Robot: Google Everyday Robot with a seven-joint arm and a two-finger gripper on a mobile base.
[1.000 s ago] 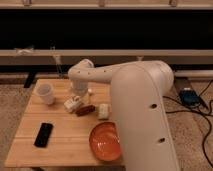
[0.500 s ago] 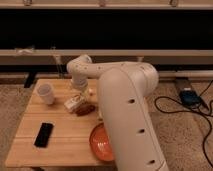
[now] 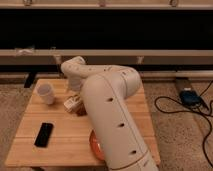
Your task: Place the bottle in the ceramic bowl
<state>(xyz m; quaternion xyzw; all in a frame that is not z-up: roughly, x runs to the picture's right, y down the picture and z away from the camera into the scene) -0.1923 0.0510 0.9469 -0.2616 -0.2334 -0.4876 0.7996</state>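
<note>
The bottle (image 3: 70, 104), small and white with brownish marks, lies on the wooden table (image 3: 60, 145) just right of the white cup. My gripper (image 3: 75, 98) is at the end of the white arm, down right at the bottle, and the wrist hides most of it. Whether it has hold of the bottle does not show. Only an orange sliver of the ceramic bowl (image 3: 93, 145) shows near the table's front edge, the rest hidden behind my thick white arm (image 3: 112, 120).
A white cup (image 3: 46, 93) stands at the table's back left. A black phone (image 3: 43, 134) lies at the front left. A small brown item (image 3: 80, 109) sits beside the bottle. Cables and a blue box (image 3: 189, 96) lie on the floor at right.
The arm has swung left and lower, now covering nearly all of the bowl. The gripper has come down onto the bottle, which has stayed in place.
</note>
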